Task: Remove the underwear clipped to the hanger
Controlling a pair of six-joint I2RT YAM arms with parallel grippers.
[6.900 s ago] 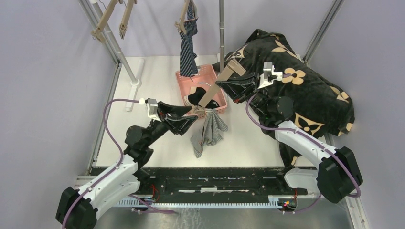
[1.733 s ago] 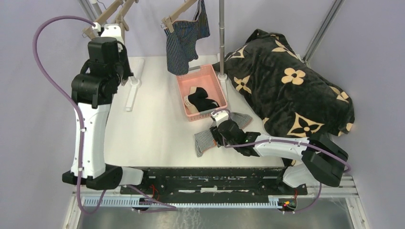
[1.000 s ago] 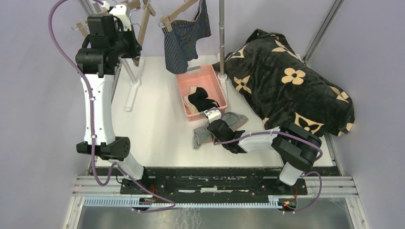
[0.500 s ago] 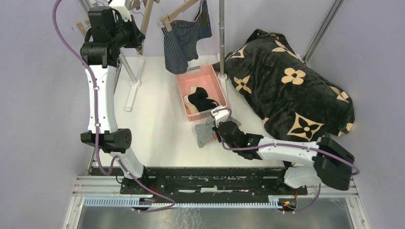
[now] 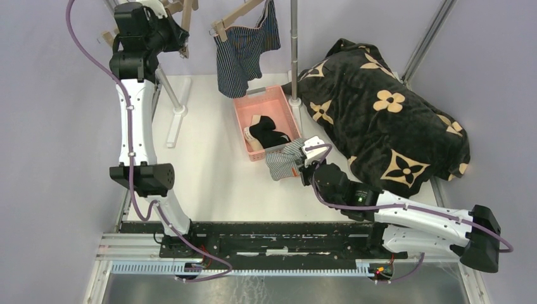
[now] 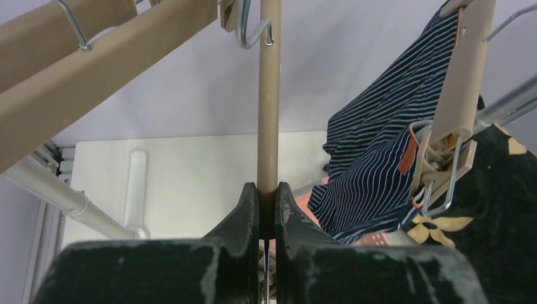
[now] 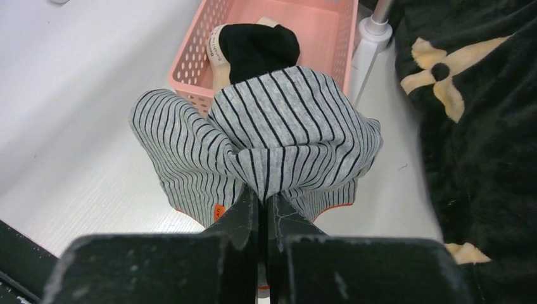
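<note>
High at the back left, my left gripper is shut on a bare tan hanger. Beside it a second hanger carries the navy white-striped underwear, still clipped. My right gripper is shut on the grey-and-white striped underwear, bunched and lifted at the front right corner of the pink basket. Black underwear lies inside that basket.
A big black blanket with tan flowers fills the right side, close to my right arm. A vertical metal pole stands behind the basket. The rack's white foot lies at the left.
My right gripper has carried the grey striped underwear off the table, up and right to the basket's front corner. My left gripper has moved up and across to the rack and closed on the hanger.
</note>
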